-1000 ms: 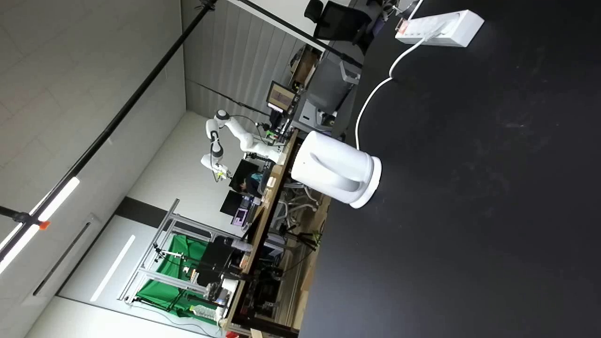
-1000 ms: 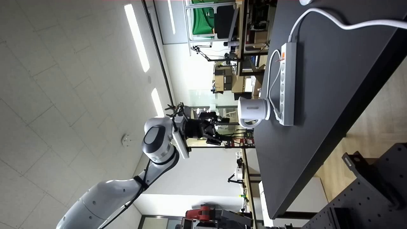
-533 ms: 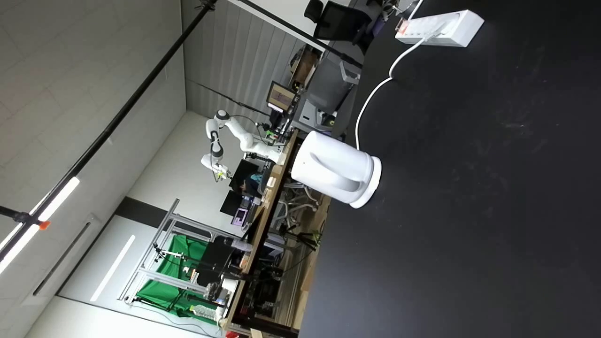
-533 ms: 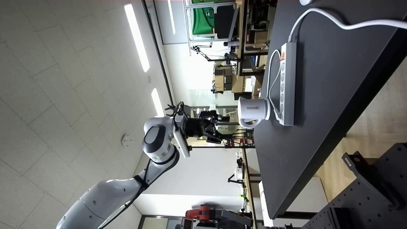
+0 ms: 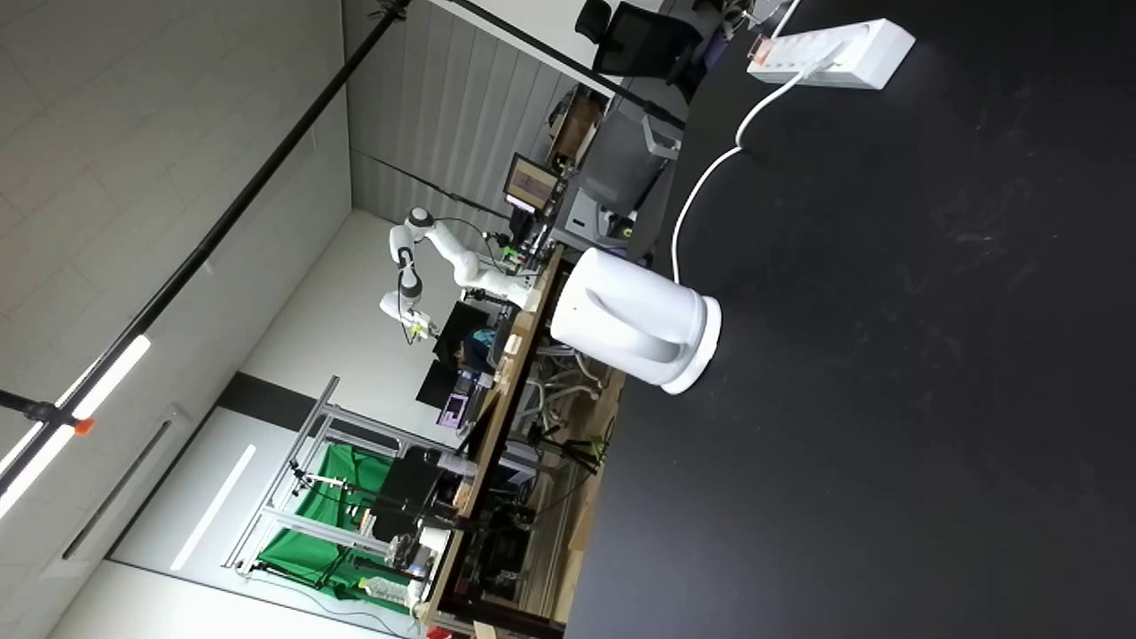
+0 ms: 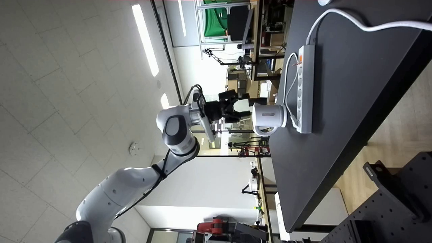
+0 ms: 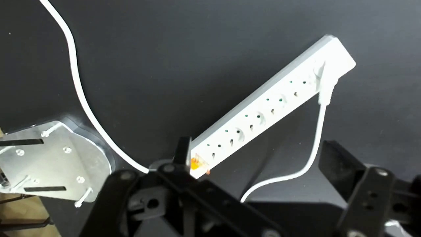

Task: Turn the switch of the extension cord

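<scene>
Hovering over the table [image 7: 164, 65], my gripper [image 7: 258, 153] has its fingers [image 7: 342, 171] spread wide. The strip [image 7: 255, 120] lies on the table, slanting in the wrist view from the lower middle to the upper right. Its orange switch [image 7: 194, 163] is at the lower end; one fingertip shows right beside it and hides that end of the strip, and I cannot tell how high above it the tip is. A row of round sockets [image 7: 238, 133] runs from the switch up to a white plug [image 7: 325, 77] at the opposite end. From the plug a thin cord [image 7: 316, 144] curves down until the gripper hides it; in an exterior view I see it reach the foot of the kettle [image 5: 626, 315], which stands upright on the table, well apart from the strip. A thicker cable [image 7: 77, 79] leaves the switch end and bends away past a shiny plate [image 7: 56, 164]. In an exterior view my arm [image 6: 175, 135] reaches in with the fingers pointing at the table, near the kettle's top; their difference in depth I cannot judge.
</scene>
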You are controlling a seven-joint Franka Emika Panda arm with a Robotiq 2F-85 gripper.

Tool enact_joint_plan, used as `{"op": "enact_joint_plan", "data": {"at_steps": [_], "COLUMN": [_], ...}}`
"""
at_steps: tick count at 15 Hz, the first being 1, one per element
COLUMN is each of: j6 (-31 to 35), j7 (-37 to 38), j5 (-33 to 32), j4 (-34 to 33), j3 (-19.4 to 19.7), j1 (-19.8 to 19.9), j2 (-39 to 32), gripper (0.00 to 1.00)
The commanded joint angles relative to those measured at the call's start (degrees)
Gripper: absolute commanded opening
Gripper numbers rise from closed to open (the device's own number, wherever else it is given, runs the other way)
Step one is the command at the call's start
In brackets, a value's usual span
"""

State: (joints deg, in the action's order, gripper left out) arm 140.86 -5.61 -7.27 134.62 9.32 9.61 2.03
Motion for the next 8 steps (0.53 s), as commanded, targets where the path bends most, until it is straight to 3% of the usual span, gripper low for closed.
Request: {"op": "enact_joint_plan", "data": {"at_steps": [1, 8], "j6": [2.1, -0.1], "j7": [3.2, 7.2], "j5": [1.7, 2.8], "j4": [-9.6, -29.8], "j3": [0.7, 3.1], "j1": [0.6, 2.6], "j2": [-9.1, -25.1], "gripper": [1.00, 1.00]}}
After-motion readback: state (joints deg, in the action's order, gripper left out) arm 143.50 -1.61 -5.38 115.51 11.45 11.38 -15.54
